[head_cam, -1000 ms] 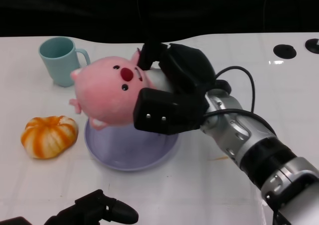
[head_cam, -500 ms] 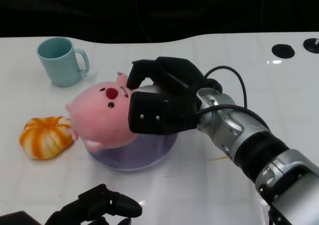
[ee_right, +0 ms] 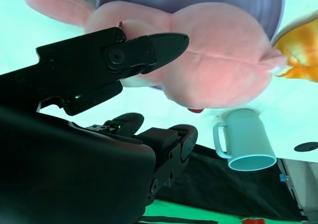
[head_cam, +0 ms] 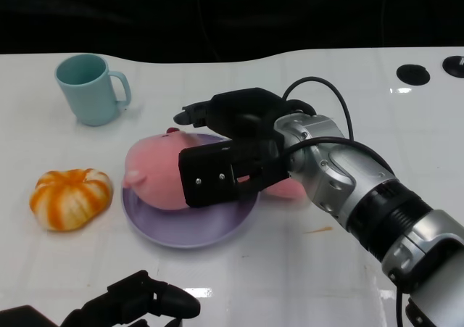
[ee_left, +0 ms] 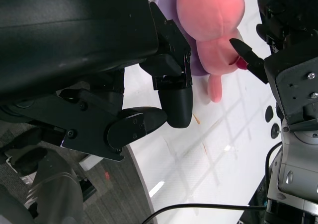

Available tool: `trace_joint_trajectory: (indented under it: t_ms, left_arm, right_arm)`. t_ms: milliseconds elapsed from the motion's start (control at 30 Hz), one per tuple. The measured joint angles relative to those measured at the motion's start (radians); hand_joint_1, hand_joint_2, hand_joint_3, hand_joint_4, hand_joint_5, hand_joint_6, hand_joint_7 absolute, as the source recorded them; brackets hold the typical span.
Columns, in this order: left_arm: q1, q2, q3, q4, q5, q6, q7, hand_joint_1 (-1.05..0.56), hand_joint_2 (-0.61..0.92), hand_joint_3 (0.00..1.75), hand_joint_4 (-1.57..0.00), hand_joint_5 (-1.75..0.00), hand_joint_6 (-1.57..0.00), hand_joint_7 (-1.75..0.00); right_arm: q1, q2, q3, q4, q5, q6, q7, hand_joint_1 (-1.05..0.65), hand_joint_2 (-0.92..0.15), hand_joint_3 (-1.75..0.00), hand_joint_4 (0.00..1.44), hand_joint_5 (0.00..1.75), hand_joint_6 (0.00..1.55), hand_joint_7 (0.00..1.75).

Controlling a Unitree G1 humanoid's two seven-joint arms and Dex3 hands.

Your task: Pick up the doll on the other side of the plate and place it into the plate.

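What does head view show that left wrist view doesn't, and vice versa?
Head view only: the teal mug, the orange pumpkin toy, the whole purple plate. Left wrist view only: close detail of the left hand, fingers curled, holding nothing. Both: the pink doll lying on the plate, with the right hand open just above it.

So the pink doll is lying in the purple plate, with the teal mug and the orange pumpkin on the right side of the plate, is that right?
Not quite. The pink doll does lie in the purple plate, but the head view shows the teal mug and the orange pumpkin on the plate's left side, not its right.
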Motion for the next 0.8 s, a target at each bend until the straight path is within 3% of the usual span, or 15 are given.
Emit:
trace_joint_trajectory:
  t_ms: [133,233,433,500,567,800]
  left_arm:
    - [-0.007,0.005,0.000,0.002,0.002,0.000,0.000,-0.20,0.79,0.71,-0.52,-1.74,-0.54,-1.27]
    - [-0.012,0.003,-0.001,0.007,0.002,-0.002,0.000,-0.21,0.79,0.69,-0.50,-1.74,-0.54,-1.27]
    - [-0.017,0.002,0.001,0.017,-0.001,-0.016,0.000,-0.20,0.81,0.68,-0.48,-1.75,-0.53,-1.27]
    - [-0.020,0.001,0.001,0.026,-0.003,-0.016,0.000,-0.19,0.82,0.68,-0.48,-1.75,-0.52,-1.27]
    - [-0.027,0.002,0.003,0.033,-0.003,-0.016,-0.001,-0.20,0.82,0.67,-0.48,-1.75,-0.51,-1.28]
    - [-0.045,0.001,0.011,0.044,-0.013,-0.025,-0.003,-0.21,0.82,0.66,-0.50,-1.75,-0.53,-1.28]
  right_arm:
    - [0.021,-0.018,-0.006,-0.044,0.007,0.002,0.007,-0.87,-0.92,-0.24,0.17,0.17,0.20,0.00]
    - [0.069,-0.034,-0.042,-0.128,0.033,0.005,0.000,-0.79,-0.92,-0.30,0.23,0.21,0.25,0.03]
    - [0.218,-0.057,-0.149,-0.341,0.096,-0.008,-0.115,-0.55,-0.92,-0.24,0.48,0.38,0.49,0.13]
    - [0.281,-0.066,-0.180,-0.411,0.122,-0.039,-0.151,-0.48,-0.92,-0.21,0.48,0.81,0.58,0.17]
    - [0.352,-0.082,-0.213,-0.485,0.155,-0.071,-0.165,-0.43,-0.92,-0.20,0.51,0.98,0.64,0.20]
    - [0.580,-0.146,-0.333,-0.672,0.267,-0.147,-0.186,-0.33,-0.92,-0.14,0.57,1.09,0.76,0.27]
